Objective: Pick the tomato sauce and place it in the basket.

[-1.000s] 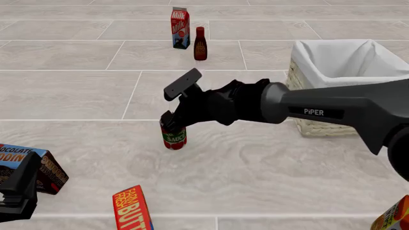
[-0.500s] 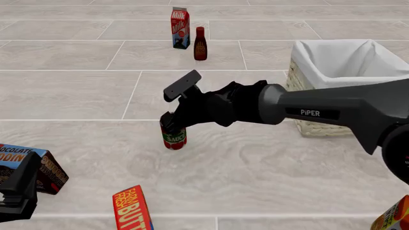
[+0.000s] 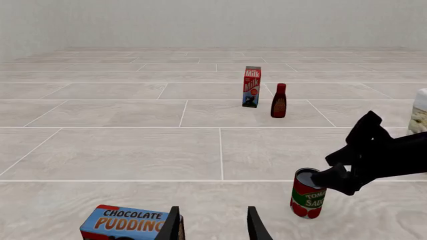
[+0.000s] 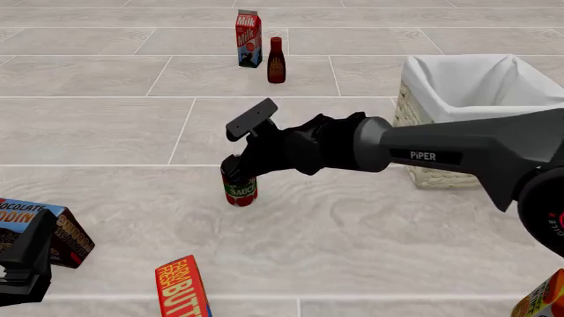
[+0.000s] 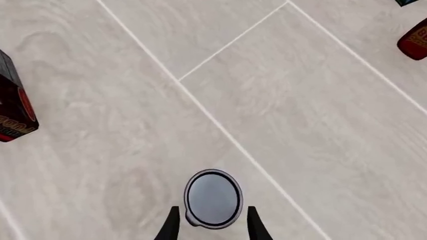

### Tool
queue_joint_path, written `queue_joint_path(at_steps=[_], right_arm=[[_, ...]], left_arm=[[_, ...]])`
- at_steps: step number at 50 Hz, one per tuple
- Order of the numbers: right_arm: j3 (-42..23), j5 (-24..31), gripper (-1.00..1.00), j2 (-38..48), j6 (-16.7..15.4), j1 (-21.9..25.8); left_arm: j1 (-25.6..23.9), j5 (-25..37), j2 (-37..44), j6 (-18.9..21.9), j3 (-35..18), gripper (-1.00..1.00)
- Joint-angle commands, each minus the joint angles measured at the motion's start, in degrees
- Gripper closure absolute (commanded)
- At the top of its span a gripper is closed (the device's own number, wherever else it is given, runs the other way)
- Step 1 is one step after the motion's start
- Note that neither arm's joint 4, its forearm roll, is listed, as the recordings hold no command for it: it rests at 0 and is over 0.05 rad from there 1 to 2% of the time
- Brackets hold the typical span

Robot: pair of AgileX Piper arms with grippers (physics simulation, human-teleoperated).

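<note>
the tomato sauce [image 4: 239, 188] stands upright on the tiled floor at centre left of the front view, well apart from the basket [image 4: 458, 92] at the right edge. the right gripper [image 5: 210, 226] sits at its top, fingers open on either side of the rim without clamping it. the left gripper [image 3: 213, 225], at the lower left, is open and empty.

Milk carton [image 4: 248, 38]: upright, far side.
Bottle [image 4: 276, 60]: just beside the carton.
Pudding box [image 4: 55, 228]: near left.
Butter box [image 4: 182, 288]: near edge.
</note>
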Motion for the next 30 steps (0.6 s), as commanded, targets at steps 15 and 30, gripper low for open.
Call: queue_joint_path(at_steps=[15,30], right_arm=[[-0.15,-0.16,-1.0,0.89,0.52,-0.14],[0.06,-0.58,-1.0,1.59,0.62,-0.28]], left_arm=[[0.0,0.0,0.0,0.0,0.0,-1.0],[0.0,0.0,0.0,0.0,0.0,-1.0]])
